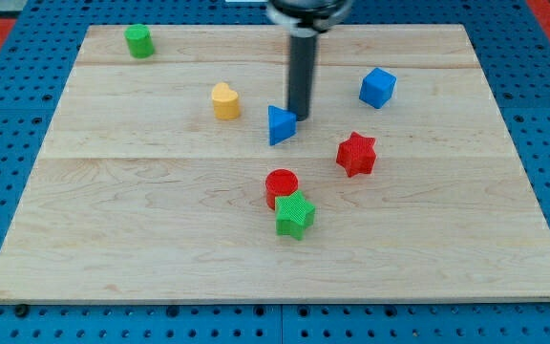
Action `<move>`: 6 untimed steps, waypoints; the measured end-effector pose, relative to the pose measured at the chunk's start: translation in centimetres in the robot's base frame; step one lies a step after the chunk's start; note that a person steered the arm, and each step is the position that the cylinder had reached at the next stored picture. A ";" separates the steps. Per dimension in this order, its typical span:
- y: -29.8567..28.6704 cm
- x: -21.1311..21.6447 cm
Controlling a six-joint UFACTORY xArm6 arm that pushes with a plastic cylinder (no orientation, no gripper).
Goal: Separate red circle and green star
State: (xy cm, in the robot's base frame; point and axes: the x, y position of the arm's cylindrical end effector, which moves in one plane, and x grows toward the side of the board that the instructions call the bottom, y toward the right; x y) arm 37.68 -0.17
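The red circle (281, 185) sits just below the board's middle. The green star (295, 215) lies right against its lower right side, touching it. My tip (300, 116) is above them in the view, at the upper right edge of the blue triangle (279, 125), touching or nearly touching it. The tip is well apart from the red circle and the green star.
A yellow heart (224, 100) lies left of the blue triangle. A red star (356, 154) is right of the middle. A blue cube (377, 87) is at the upper right. A green cylinder (139, 40) stands at the top left of the wooden board (113, 239).
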 end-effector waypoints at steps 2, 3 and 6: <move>-8.9 3.3; -8.5 8.7; 4.3 13.0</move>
